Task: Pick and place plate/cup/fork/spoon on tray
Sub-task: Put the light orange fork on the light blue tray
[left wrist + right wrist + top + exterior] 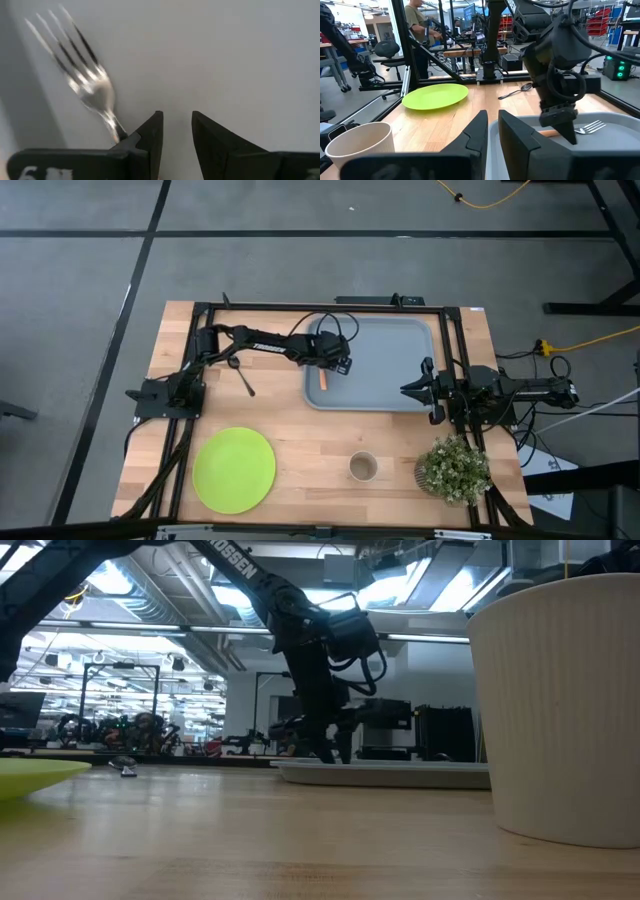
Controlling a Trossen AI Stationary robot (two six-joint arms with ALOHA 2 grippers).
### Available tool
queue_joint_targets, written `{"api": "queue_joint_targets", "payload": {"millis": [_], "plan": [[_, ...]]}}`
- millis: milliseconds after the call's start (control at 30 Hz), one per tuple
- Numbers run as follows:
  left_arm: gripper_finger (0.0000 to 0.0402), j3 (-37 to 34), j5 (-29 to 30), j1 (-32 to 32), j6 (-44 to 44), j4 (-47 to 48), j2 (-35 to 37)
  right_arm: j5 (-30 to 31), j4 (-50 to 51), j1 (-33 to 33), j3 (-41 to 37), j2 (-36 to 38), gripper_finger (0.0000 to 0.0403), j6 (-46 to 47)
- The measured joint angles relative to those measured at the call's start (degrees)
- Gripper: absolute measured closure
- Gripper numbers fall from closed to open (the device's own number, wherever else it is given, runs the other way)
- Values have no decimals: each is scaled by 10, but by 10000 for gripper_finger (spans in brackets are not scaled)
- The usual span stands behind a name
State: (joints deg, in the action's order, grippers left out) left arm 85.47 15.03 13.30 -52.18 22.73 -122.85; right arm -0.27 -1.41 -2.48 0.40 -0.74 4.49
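Cup [560,700] fills the low view's foreground, untouched on the table. Fork [323,380] lies flat in the tray [390,345], near its left rim; left gripper [176,131] hovers just beside it, fingers slightly parted, holding nothing, apparently released. Right gripper [492,131] waits at the tray's right edge, nearly closed, empty. Plate [234,469] and spoon [241,378] remain on the table.

The left end effector [337,367] reaches inward, pointing down, fingers slightly parted. The right end effector [412,389] waits raised, fingers narrowly apart.
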Motion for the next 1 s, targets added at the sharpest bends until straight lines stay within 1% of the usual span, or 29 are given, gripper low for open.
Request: {"api": "queue_joint_targets", "payload": {"millis": [100,400,567,1000], "plan": [[305,0,-15,-15,-16,6,0,0,0,0,0,0,351,0],[305,0,-17,-49,-48,33,1,0,0,0,0,0,351,0],[305,0,-19,-53,-61,42,1,0,0,0,0,0,351,0],[305,1,-22,-52,-63,55,1,0,0,0,0,0,351,0]]}}
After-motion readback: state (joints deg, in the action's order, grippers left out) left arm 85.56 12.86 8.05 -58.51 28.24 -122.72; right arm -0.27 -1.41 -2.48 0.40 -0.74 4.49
